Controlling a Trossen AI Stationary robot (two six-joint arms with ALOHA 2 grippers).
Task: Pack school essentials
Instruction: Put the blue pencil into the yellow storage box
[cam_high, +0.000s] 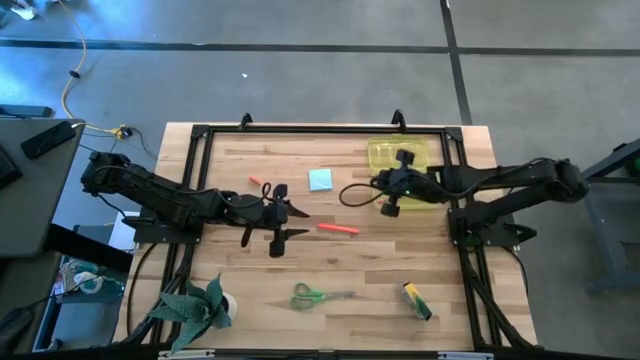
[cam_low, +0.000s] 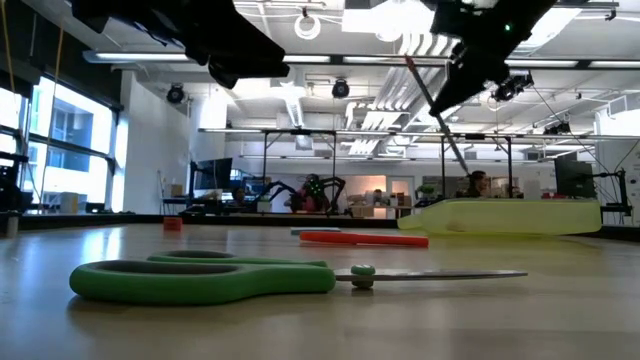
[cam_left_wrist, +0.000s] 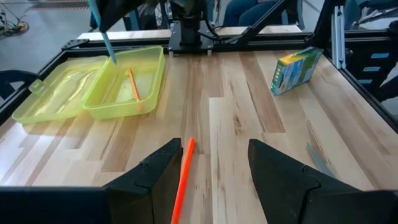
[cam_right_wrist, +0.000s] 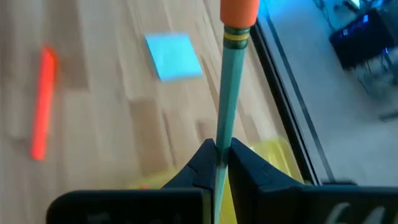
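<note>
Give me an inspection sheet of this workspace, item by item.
Surface: wooden table, black frame.
Job's things: green scissors, red-orange marker, blue note pad, small stationery set; wooden pencil in the yellow case.
Clutter: green plant.
Grippers: right gripper shut on the green pencil over the case; left gripper open above the marker.
Cables: black loop by the right arm; yellow floor cable.
Surroundings: person far behind.
</note>
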